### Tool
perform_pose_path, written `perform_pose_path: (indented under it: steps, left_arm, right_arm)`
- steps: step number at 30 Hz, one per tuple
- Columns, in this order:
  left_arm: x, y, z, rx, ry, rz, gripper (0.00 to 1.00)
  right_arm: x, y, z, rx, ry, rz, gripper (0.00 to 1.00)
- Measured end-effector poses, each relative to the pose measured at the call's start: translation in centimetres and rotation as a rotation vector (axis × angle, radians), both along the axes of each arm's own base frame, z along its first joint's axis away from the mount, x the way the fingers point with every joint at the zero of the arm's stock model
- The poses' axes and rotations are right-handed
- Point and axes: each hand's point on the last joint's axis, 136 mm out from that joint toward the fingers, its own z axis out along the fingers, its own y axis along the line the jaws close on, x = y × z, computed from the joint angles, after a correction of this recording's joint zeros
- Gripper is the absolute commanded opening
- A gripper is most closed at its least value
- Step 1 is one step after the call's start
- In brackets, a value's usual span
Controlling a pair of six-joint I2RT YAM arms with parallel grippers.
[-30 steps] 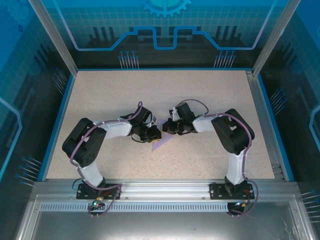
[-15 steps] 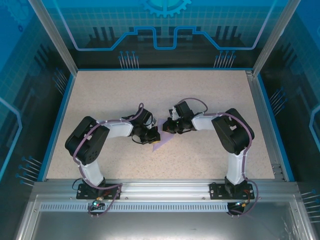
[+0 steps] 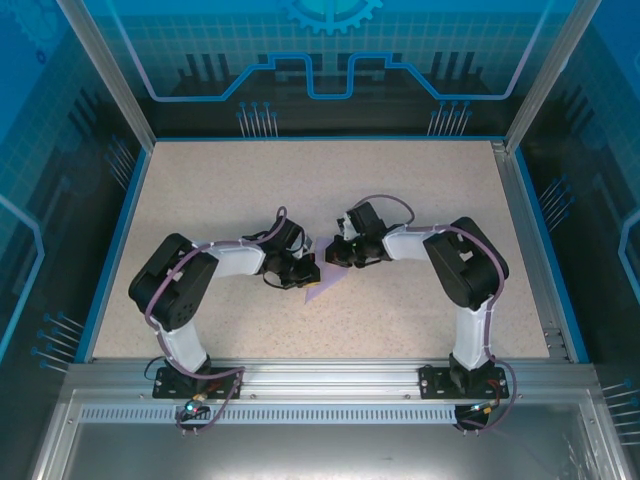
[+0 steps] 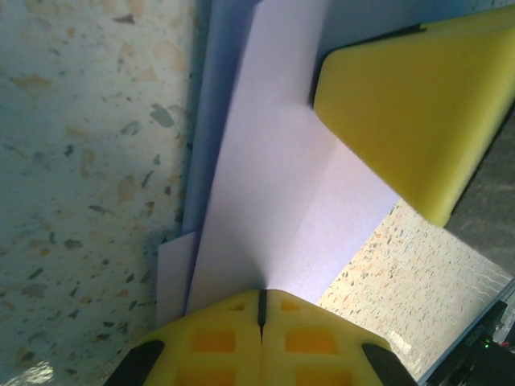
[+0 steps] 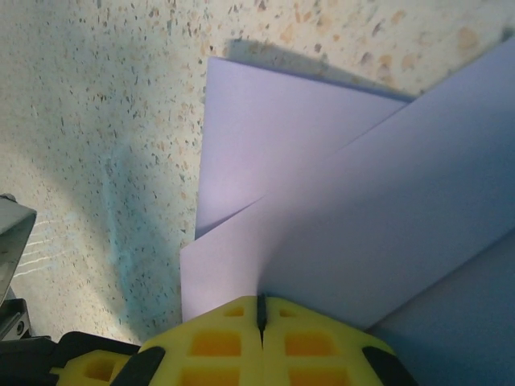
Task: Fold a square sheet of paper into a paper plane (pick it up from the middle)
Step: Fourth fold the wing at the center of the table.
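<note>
Both arms are bent in toward the middle of the speckled table (image 3: 220, 190), and their wrists nearly meet there, left arm coming from the left, right arm from the right. The left gripper (image 3: 309, 271) is clamped tight on the paper (image 3: 322, 288). In its wrist view the two yellow fingers (image 4: 213, 342) are squeezed together with the lavender sheet pinched right in the seam between them. Same deal for the right gripper (image 3: 336, 257): its fingers (image 5: 310, 342) are pressed closed with an edge of the paper caught in the seam, so both are gripping the same piece from opposite sides. From the left wrist view you can also see one of the right gripper's yellow fingertips at the upper right, sitting against the paper. The paper itself is already creased, not a flat square. The right wrist view shows one lavender flap lying on the table toward the far side, with another layer crossing over it on a diagonal. From above, most of it is hidden under the two grippers, and a small pale-purple triangle pokes out on the near side, pointing near-left. Can't really tell if the pinched part is lifted off the table or resting on it.
</note>
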Motion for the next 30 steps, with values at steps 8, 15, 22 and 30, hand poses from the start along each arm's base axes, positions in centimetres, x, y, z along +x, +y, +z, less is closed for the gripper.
perform_pose_path:
  steps: [8, 15, 22, 30]
  left_arm:
    - [-0.1, 0.1, -0.1, -0.014, -0.024, -0.001, 0.03]
    - [-0.5, 0.1, -0.1, -0.026, -0.039, -0.001, 0.04]
    - [-1.8, -0.5, 0.0, -0.061, 0.007, 0.032, 0.05]
    - [-4.9, -2.8, 0.5, -0.077, 0.088, 0.076, 0.15]
  right_arm:
    - [3.3, -1.9, 0.2, 0.008, -0.005, -0.061, 0.06]
    - [6.9, -5.3, 0.4, -0.016, -0.038, -0.157, 0.08]
    - [6.9, -5.7, 2.1, -0.023, -0.056, -0.143, 0.13]
    - [3.6, -6.7, 7.4, 0.020, -0.134, -0.145, 0.23]
